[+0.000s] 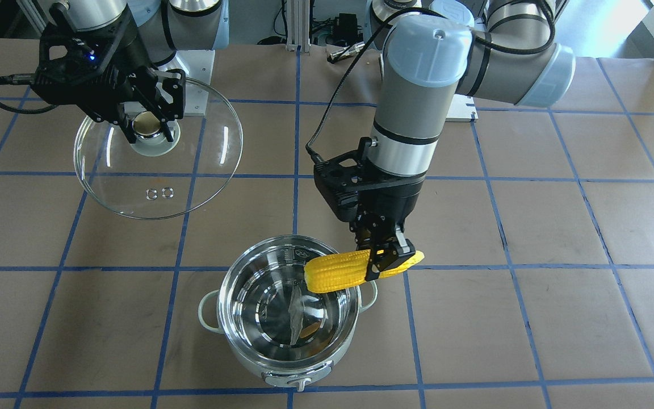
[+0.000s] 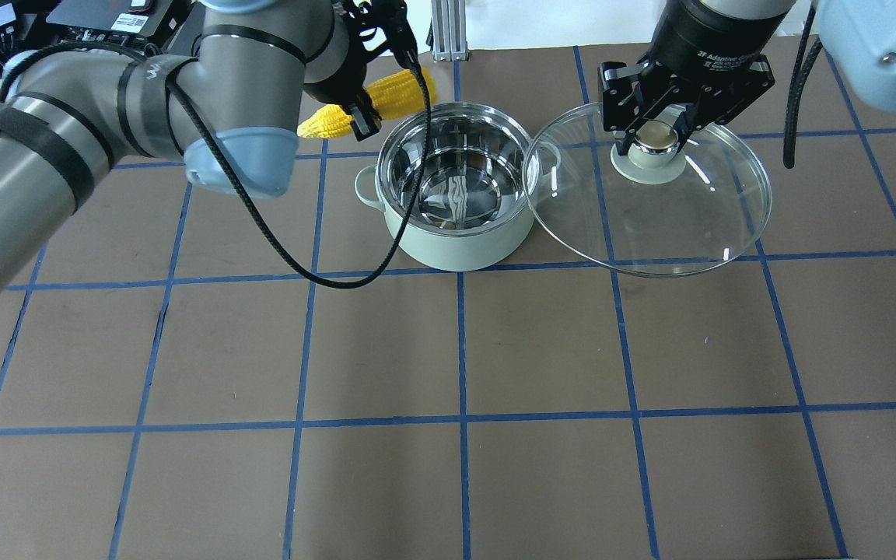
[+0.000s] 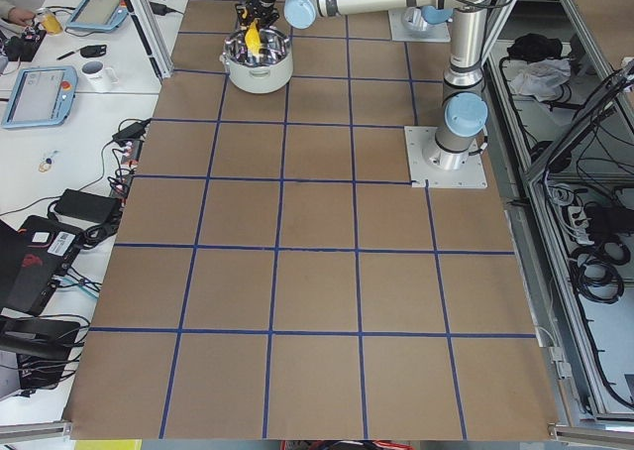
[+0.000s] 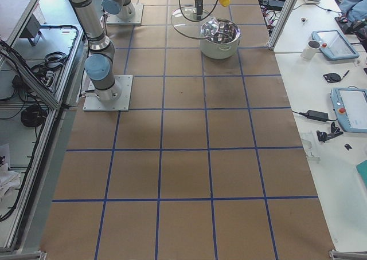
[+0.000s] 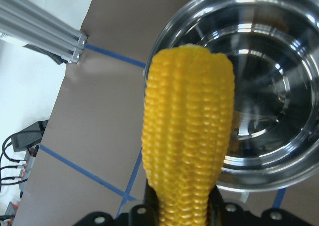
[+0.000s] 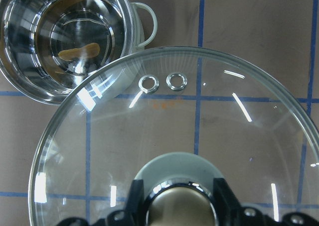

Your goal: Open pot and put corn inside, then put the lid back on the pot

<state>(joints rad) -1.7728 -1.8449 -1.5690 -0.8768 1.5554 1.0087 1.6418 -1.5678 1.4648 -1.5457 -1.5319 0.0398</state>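
Observation:
The pale mint-green pot [image 1: 290, 372] [image 2: 456, 241] stands open on the table, its steel interior [image 5: 269, 86] empty. My left gripper [image 1: 386, 258] is shut on the yellow corn [image 1: 341, 271] [image 2: 393, 95] [image 5: 187, 136] and holds it level above the pot's rim, blunt end over the opening. My right gripper [image 1: 148, 122] [image 2: 654, 136] is shut on the knob of the clear glass lid [image 1: 202, 170] [image 2: 673, 225] [image 6: 199, 131] and holds it in the air beside the pot. The lid's two vent holes [image 6: 162, 81] show near its rim.
The table [image 2: 456, 389] is brown paper with a blue tape grid. The arm bases [image 3: 446, 158] [image 4: 106, 94] stand on the robot's side. A black cable [image 2: 292, 257] hangs from the left arm beside the pot. Tablets and cables lie on side benches [image 4: 344, 71].

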